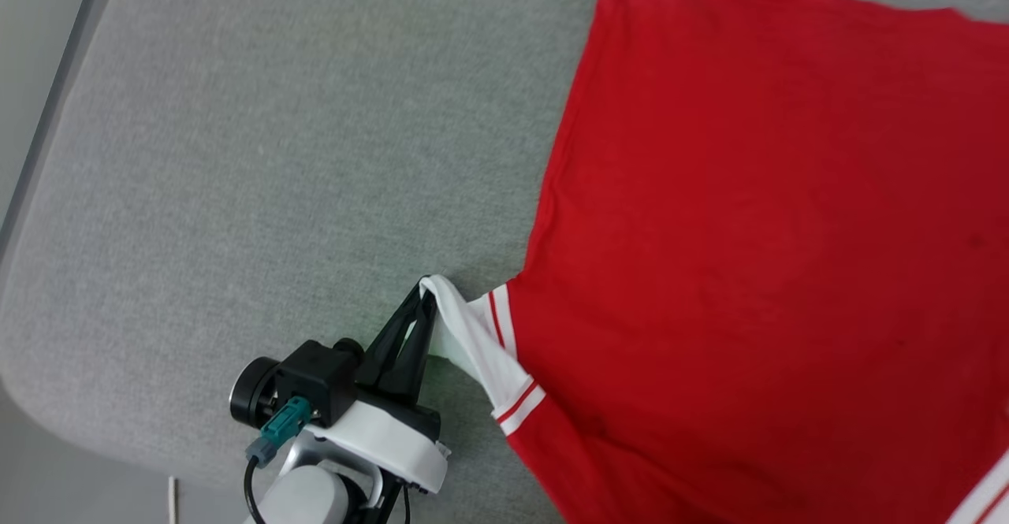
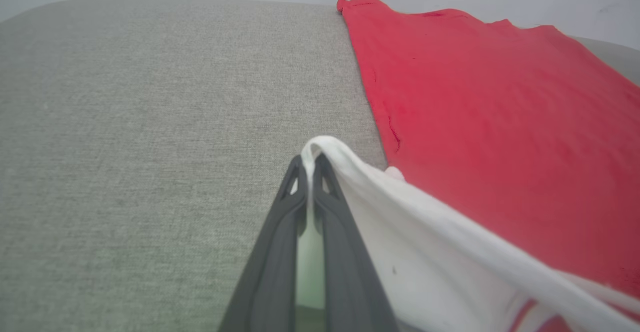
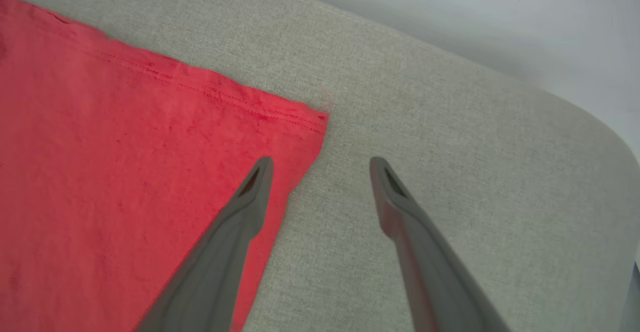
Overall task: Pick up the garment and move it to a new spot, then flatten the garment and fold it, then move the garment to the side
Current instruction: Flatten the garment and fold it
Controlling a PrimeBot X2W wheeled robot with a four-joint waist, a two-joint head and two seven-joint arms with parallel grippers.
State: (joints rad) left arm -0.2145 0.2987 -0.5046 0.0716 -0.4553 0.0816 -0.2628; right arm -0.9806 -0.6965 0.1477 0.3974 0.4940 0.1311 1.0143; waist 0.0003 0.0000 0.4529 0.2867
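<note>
The garment (image 1: pixel 757 217), a red shirt, lies spread flat over the right part of the grey table (image 1: pixel 276 154), plain red side up. Its white sleeve (image 1: pixel 473 335) with red-striped trim sticks out at the lower left. My left gripper (image 1: pixel 426 291) is shut on the tip of that sleeve, lifting it slightly. In the left wrist view the sleeve (image 2: pixel 400 222) drapes over the closed gripper (image 2: pixel 310 165), with the garment (image 2: pixel 500 122) beyond. My right gripper (image 3: pixel 321 165) hangs open over the garment's hemmed corner (image 3: pixel 300 122), one finger over red cloth, the other over bare table.
The grey fabric table top (image 2: pixel 150 122) stretches wide to the left of the shirt. Its rounded edge (image 1: pixel 47 398) runs along the lower left, with pale floor (image 1: pixel 31 35) beyond. In the right wrist view the table's curved edge (image 3: pixel 575 102) lies close at the right.
</note>
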